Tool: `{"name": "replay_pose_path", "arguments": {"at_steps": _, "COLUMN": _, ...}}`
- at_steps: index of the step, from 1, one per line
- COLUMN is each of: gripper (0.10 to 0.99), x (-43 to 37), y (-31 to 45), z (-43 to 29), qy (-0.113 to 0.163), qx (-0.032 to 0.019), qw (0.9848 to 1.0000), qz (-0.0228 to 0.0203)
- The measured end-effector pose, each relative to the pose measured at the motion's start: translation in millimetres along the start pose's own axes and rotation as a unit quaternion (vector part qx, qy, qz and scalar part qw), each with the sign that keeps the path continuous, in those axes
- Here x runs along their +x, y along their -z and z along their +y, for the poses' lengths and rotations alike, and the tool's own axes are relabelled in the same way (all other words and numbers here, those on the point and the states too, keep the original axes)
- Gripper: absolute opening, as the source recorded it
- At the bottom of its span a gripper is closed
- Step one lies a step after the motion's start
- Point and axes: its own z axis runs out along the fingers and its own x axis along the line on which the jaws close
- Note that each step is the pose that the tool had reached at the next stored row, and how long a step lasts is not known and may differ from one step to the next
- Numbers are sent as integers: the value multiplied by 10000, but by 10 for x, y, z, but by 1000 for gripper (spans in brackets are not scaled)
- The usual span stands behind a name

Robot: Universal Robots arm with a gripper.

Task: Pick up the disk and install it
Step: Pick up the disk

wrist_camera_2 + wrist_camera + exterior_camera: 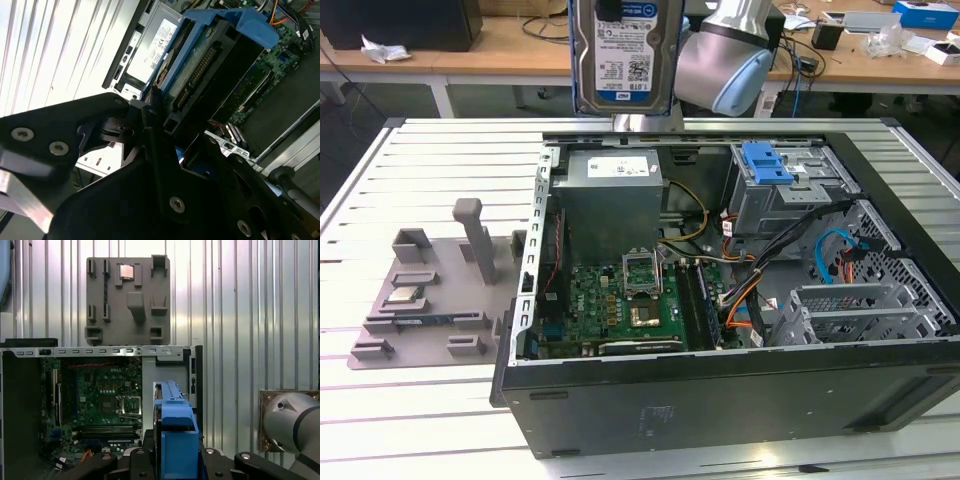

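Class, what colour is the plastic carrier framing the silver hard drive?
The plastic carrier is blue, clearest in the first wrist view.

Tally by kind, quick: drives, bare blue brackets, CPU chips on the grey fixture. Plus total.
disk: 1, held in the gripper
bare blue bracket: 1, on the drive cage
CPU chip: 1, on the grey fixture
Total: 3

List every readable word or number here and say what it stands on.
Little text can be quoted with confidence.
Label on the disk: WD; finer print too small to read.
Sticker on the power supply: blurred.
Markings on the motherboard: DELL; the rest too small.
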Motion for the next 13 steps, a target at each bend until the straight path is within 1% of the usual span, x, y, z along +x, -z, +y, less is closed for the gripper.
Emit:
{"name": "replay_pose_path", "arguments": {"at_steps": 1, "gripper": 361, "x": 0, "y": -18, "z": -34, "qy": 0, "qx": 0, "qw": 10000, "qz": 2}}
{"name": "replay_pose_path", "arguments": {"at_steps": 3, "gripper": 361, "x": 0, "y": -34, "z": -63, "qy": 1, "qx": 0, "qw": 10000, "qz": 3}}
{"name": "replay_pose_path", "arguments": {"at_steps": 5, "gripper": 361, "x": 0, "y": -64, "z": -118, "qy": 0, "qx": 0, "qw": 10000, "qz": 10}}
{"name": "replay_pose_path", "arguments": {"at_steps": 8, "gripper": 361, "x": 0, "y": -129, "z": -232, "qy": 0, "qx": -1, "qw": 10000, "qz": 18}}
{"name": "replay_pose_path", "arguments": {"at_steps": 9, "gripper": 361, "x": 0, "y": -143, "z": -251, "qy": 0, "qx": -1, "qw": 10000, "qz": 20}}
{"name": "replay_pose_path", "arguments": {"at_steps": 11, "gripper": 361, "x": 9, "y": -167, "z": -260, "qy": 0, "qx": 0, "qw": 10000, "qz": 19}}
{"name": "replay_pose_path", "arguments": {"at_steps": 12, "gripper": 361, "x": 50, "y": -178, "z": -260, "qy": 0, "qx": -1, "qw": 10000, "qz": 20}}
{"name": "replay_pose_path", "arguments": {"at_steps": 13, "gripper": 361, "x": 135, "y": -191, "z": -261, "qy": 0, "qx": -1, "qw": 10000, "qz": 20}}
